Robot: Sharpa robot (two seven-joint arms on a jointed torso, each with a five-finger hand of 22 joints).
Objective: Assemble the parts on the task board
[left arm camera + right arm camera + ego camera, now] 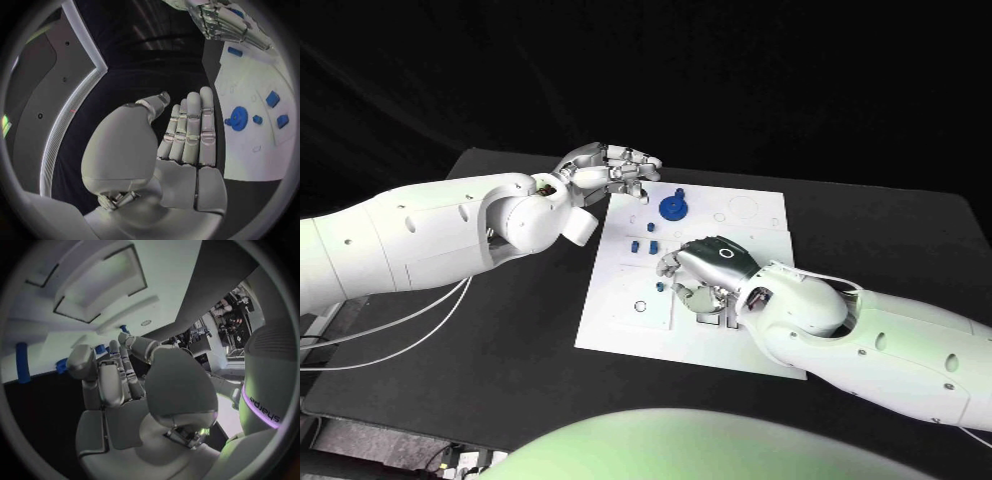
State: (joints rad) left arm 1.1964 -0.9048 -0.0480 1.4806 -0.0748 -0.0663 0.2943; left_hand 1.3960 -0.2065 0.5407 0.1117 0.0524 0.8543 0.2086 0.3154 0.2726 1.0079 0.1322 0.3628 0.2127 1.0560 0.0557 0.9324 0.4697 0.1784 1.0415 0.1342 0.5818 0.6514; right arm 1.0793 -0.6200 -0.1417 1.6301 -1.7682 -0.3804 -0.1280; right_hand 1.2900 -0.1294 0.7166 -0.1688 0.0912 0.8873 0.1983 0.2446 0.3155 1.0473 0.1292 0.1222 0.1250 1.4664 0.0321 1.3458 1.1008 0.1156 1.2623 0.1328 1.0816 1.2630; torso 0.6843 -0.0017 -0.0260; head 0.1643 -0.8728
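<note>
The right hand (708, 268) hovers over the white task board (625, 325), whether its fingers grip anything I cannot tell; the left hand (610, 168) waits empty, fingers straight, leaving the blue round part (674, 208) reachable.

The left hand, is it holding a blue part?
No. In the left wrist view, the left hand holds nothing, its fingers straight, beside the task board.

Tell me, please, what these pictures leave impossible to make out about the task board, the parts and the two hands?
- Head view: the right robot hand covers the middle of the task board; anything beneath it is hidden.
- Right wrist view: its fingers mask their own tips, so whether they grip anything cannot be told.
- Head view: the small blue parts are too small to tell fine detail.
- Left wrist view: the left robot hand is flat and empty.
</note>
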